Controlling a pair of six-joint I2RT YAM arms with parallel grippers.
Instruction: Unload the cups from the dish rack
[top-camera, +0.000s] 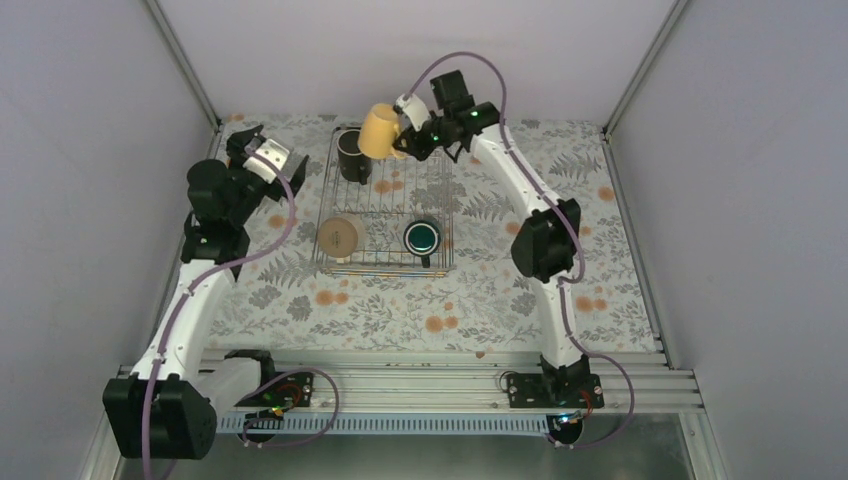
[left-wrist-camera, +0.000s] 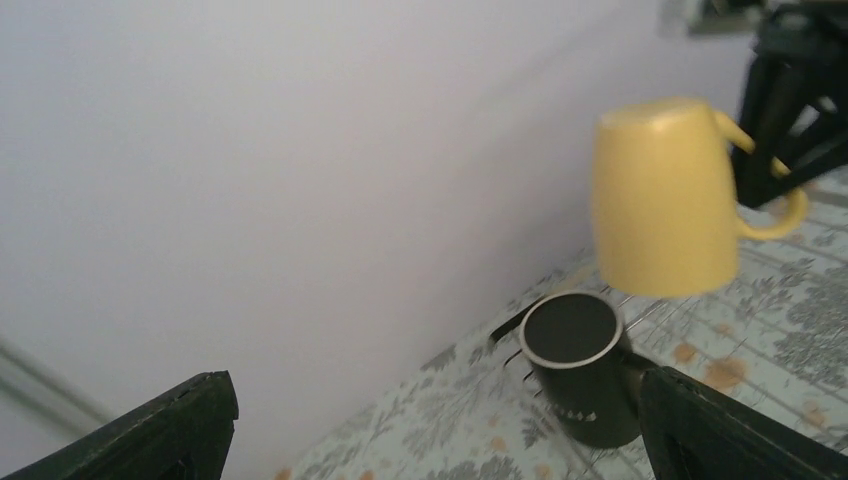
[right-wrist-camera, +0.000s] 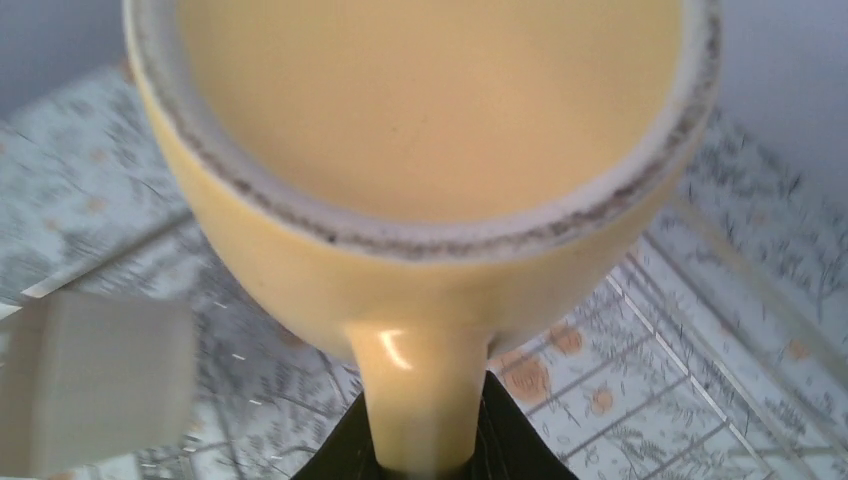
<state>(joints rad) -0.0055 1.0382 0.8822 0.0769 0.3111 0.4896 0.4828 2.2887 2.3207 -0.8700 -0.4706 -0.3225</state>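
My right gripper (top-camera: 405, 143) is shut on the handle of the yellow-orange cup (top-camera: 380, 130) and holds it tilted above the back of the dish rack (top-camera: 400, 205). In the right wrist view the cup (right-wrist-camera: 430, 150) fills the frame, its handle between the black fingers (right-wrist-camera: 520, 440). The black cup (top-camera: 352, 155) stands upright in the rack's back left corner. The cream cup (top-camera: 341, 237) sits front left and the dark green cup (top-camera: 423, 238) front right. My left gripper (top-camera: 245, 140) is open and empty, left of the rack, facing the black cup (left-wrist-camera: 580, 365).
The table has a floral cloth (top-camera: 480, 300). Grey walls close in the back and both sides. The back wall (left-wrist-camera: 300, 180) is close behind the black cup. A blurred pale grey block (right-wrist-camera: 90, 390) shows at the left of the right wrist view.
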